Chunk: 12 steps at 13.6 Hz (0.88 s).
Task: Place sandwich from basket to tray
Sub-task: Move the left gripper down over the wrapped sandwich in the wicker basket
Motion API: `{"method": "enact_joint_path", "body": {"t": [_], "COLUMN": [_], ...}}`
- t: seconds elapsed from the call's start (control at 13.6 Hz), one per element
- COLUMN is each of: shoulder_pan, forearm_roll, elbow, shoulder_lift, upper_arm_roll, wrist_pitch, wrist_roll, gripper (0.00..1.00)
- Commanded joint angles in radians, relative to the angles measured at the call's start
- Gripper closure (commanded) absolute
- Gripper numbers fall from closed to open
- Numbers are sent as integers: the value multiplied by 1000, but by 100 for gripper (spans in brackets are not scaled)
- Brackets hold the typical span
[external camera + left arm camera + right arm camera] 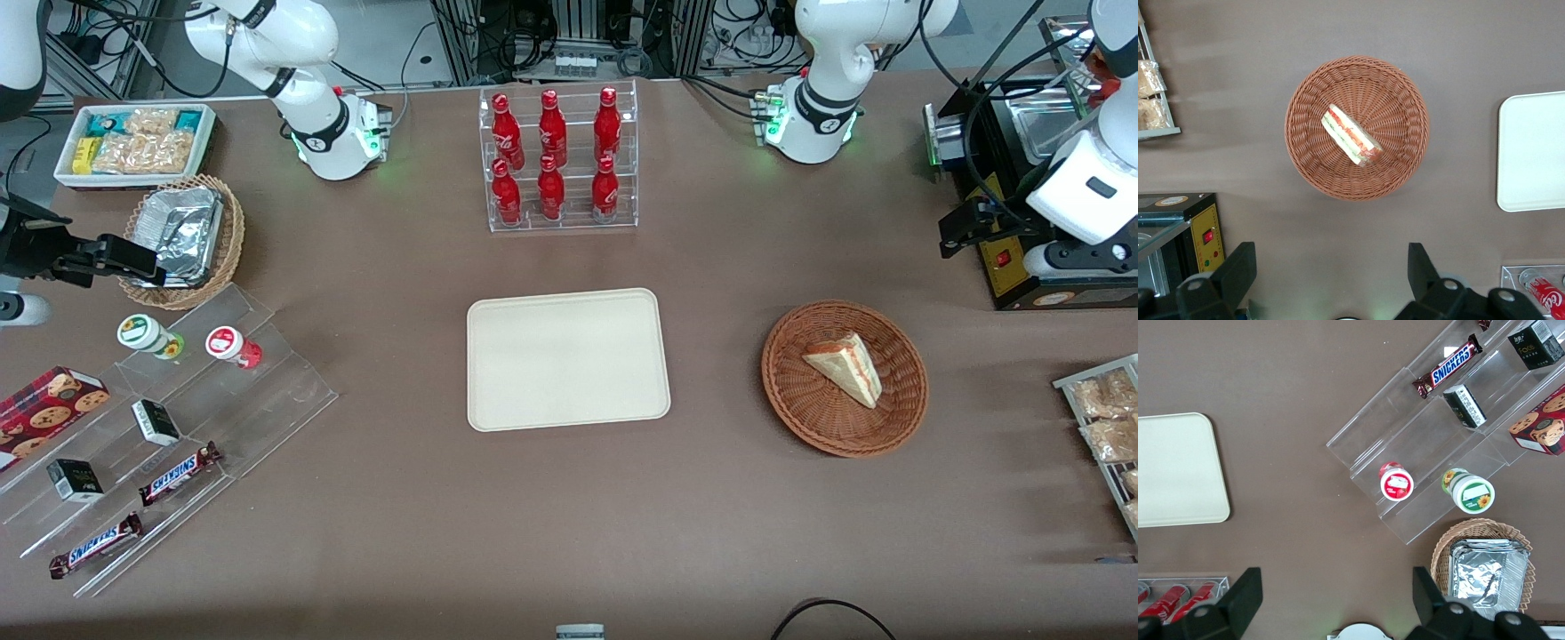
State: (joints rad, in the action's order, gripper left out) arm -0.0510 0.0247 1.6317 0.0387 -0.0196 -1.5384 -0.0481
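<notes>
The left gripper [1331, 277] hangs high with fingers spread wide, holding nothing, and the pale triangular sandwich [1351, 135] lies below it, off toward the front camera. The sandwich rests slantwise in the round reddish-brown wicker basket [1313, 167]. The flat cream rectangular tray [484, 396] looks bare.

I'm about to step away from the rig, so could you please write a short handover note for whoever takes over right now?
Gripper: the left arm's, open and empty, held high above the table, farther from the front camera than the basket.
Sandwich: lying in the basket, toward the working arm's end of the table, untouched.
Tray: mid-table, beside the basket, nothing on it.
Done: nothing yet; the sandwich has not been grasped.
Left: lower onto the sandwich, grip it, lift it out of the basket, carry it to the tray and release.
</notes>
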Motion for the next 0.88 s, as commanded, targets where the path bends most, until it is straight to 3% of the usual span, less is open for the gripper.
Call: {"method": "enact_joint_path", "body": {"t": [0.0,0.22,0.37,0.66,0.81], "shoulder_pan": [-10,-7,-6,-4,5], "forearm_roll": [11,21,21,41,41], "elbow": [-15,13,109,327,390], "shoulder_lift": [3,-31,-45,-60,-98], "upper_arm_roll": [6,7,13,17,17], "wrist_pitch": [23,-32,-162,-463,-575], "wrist_roll": [-21,-23,-27,-145,-290], "gripper": [0,0,0,0,0]}}
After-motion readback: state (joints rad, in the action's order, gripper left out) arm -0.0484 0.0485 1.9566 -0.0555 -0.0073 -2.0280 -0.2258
